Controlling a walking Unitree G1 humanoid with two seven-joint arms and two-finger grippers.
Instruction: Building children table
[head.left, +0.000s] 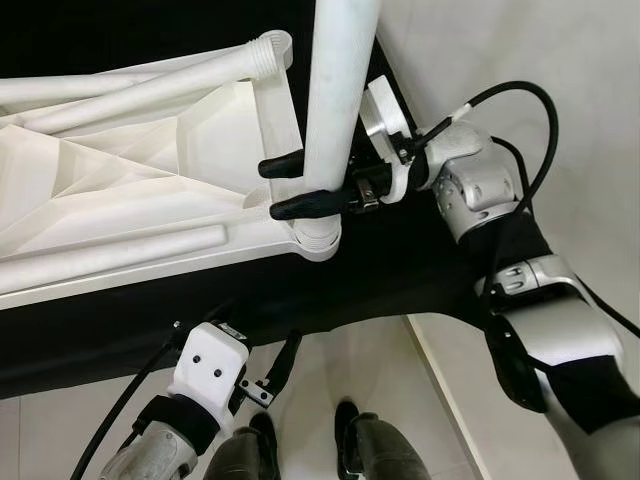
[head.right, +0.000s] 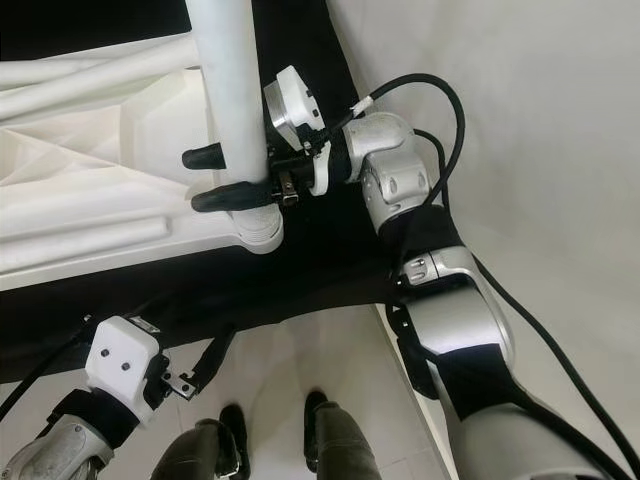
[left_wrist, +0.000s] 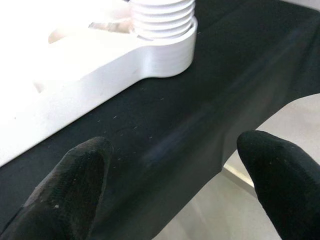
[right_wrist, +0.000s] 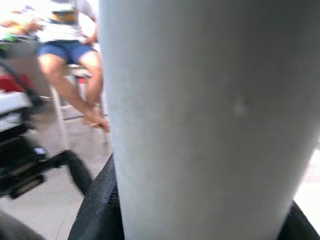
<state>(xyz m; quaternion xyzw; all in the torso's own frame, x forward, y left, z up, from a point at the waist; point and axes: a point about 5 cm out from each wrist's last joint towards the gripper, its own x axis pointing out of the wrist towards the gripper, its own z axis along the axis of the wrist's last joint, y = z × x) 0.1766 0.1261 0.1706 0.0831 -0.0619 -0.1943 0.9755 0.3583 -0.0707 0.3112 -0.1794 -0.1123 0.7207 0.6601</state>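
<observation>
Right now the right gripper (head.left: 296, 186) is clamped on the white table leg (head.left: 338, 90), upright w/ its threaded end in the corner socket of the upturned tabletop (head.left: 120, 190) on black cloth (head.left: 400, 270). Left gripper (head.left: 283, 362), fingers apart, hangs below the cloth edge.

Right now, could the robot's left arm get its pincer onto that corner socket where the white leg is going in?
Probably yes. The left pincer hangs open just below the black cloth's edge, with nothing between it and the corner socket. The right pincer already grips the white leg just above, so room is tight.
</observation>
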